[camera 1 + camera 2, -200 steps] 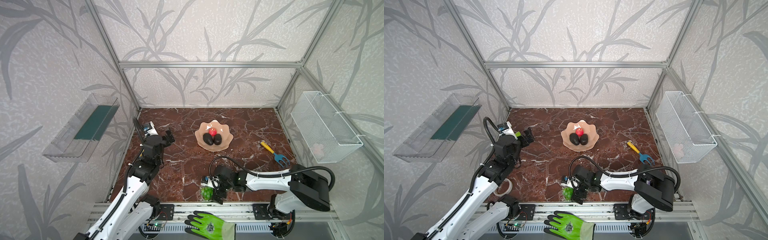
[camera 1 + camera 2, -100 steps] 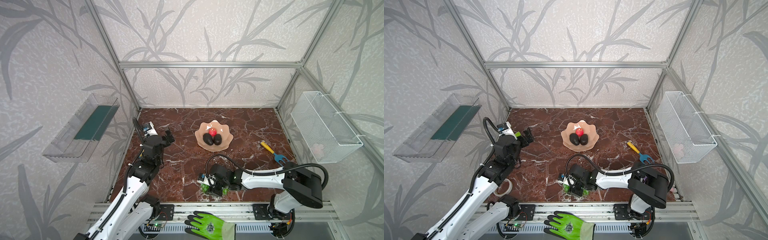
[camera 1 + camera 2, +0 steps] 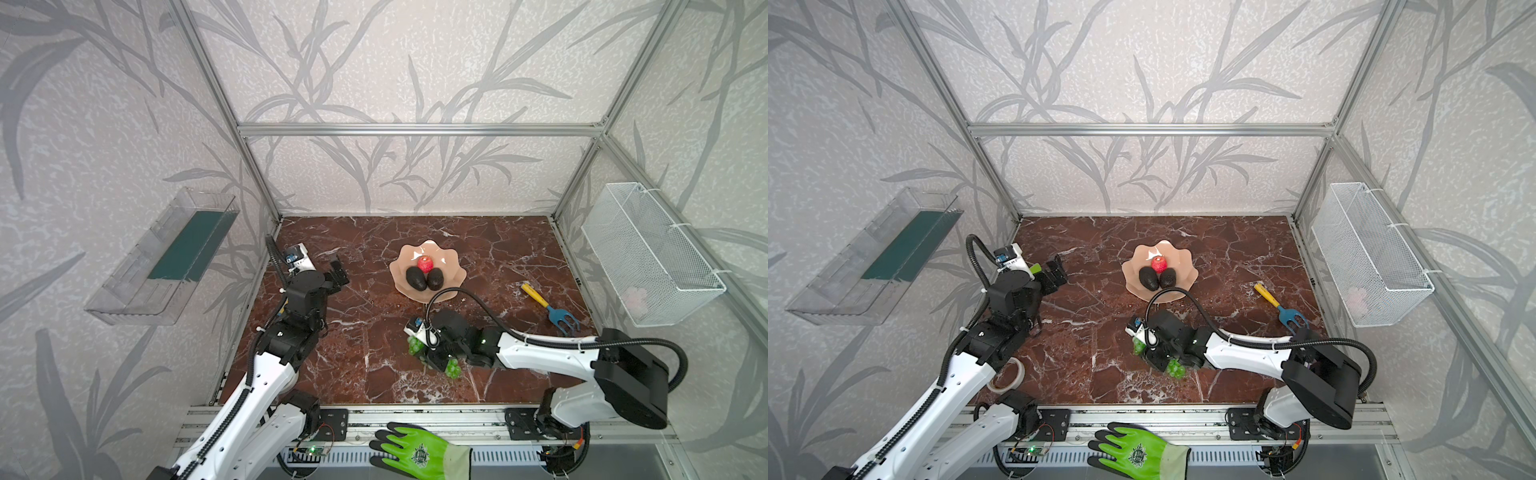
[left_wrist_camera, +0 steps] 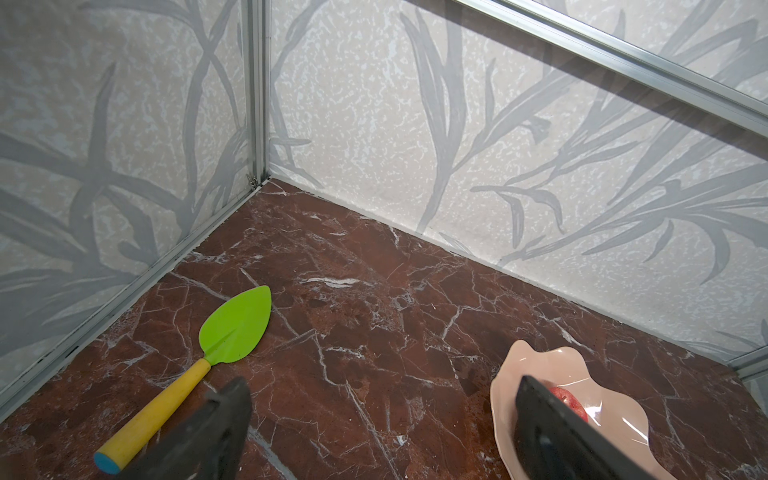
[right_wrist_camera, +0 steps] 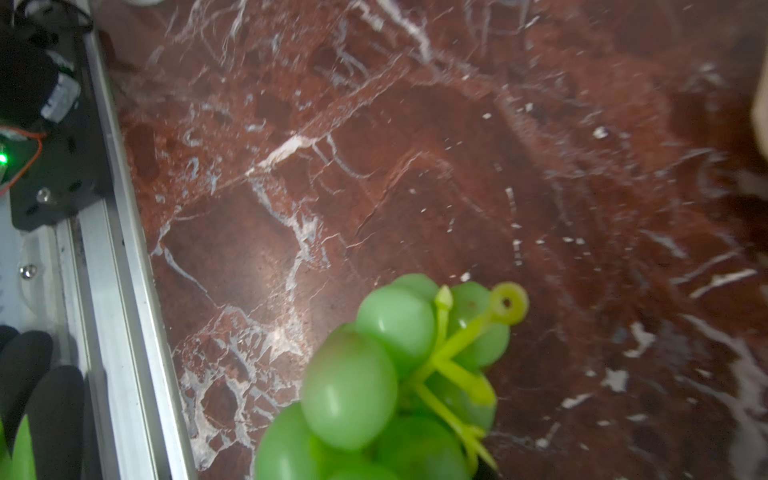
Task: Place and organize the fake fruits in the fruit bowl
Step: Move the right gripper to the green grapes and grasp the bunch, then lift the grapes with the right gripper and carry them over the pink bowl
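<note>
While my right gripper (image 3: 433, 356) clamped the grapes (image 3: 452, 368), the bowl (image 3: 456, 275) lay just beyond it, toward the back wall; my left gripper (image 3: 338, 272) gaped.

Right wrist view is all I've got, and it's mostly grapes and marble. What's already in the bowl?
Observer: The bowl holds an apple and two avocados, which lie side by side on the apple's near side.
Operator: Which way is it from the grapes?
Observer: The grapes are nearer the front. The bowl sits almost straight back from them, toward the rear wall.
Operator: Is the left arm in the way?
Observer: No. The left gripper hangs left of the bowl, fingers open and empty, clear of that path.
</note>
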{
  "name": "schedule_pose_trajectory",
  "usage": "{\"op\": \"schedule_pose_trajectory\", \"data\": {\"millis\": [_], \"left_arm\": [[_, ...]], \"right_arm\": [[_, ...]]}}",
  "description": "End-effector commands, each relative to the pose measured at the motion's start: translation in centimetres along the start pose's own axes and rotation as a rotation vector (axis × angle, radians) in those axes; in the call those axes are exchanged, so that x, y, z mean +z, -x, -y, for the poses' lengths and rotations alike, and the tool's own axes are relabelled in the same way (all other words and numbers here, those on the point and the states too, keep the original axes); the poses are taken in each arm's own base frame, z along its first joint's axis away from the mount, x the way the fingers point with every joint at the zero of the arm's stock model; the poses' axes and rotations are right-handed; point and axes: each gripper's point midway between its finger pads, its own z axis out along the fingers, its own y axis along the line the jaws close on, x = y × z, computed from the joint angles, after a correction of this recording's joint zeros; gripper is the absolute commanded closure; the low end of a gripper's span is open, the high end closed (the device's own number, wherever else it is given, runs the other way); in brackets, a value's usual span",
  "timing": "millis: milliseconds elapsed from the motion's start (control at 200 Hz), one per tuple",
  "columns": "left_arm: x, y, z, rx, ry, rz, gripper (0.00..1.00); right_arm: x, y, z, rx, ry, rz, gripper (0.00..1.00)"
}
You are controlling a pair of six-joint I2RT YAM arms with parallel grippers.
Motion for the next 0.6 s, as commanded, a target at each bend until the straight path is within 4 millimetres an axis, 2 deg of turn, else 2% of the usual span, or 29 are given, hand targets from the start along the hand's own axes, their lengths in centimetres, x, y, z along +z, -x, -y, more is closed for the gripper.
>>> {"op": "schedule_pose_trajectory", "data": {"millis": [0,140,260,435,595], "left_arm": [[-0.1,0.4,-0.6,-0.02,0.021,0.026,0.0],[-0.1,0.4,-0.5,-0.022,0.017,0.027,0.0],[-0.1,0.4,-0.5,-0.023,0.014,0.026,0.0],[-0.2,0.5,-0.5,-0.025,0.012,0.028,0.0],[-0.4,0.6,-0.6,-0.025,0.015,0.03,0.0]], "right_arm": [[-3.2,5.0,1.8,0.073,-0.052,0.132,0.63],[-6.1,8.8,5.3,0.161,-0.104,0.223,0.61],[-7.0,11.7,8.6,0.213,-0.149,0.277,0.6],[-5.6,15.1,12.9,0.246,-0.183,0.314,0.59],[-3.1,16.2,16.5,0.295,-0.168,0.343,0.59]]}}
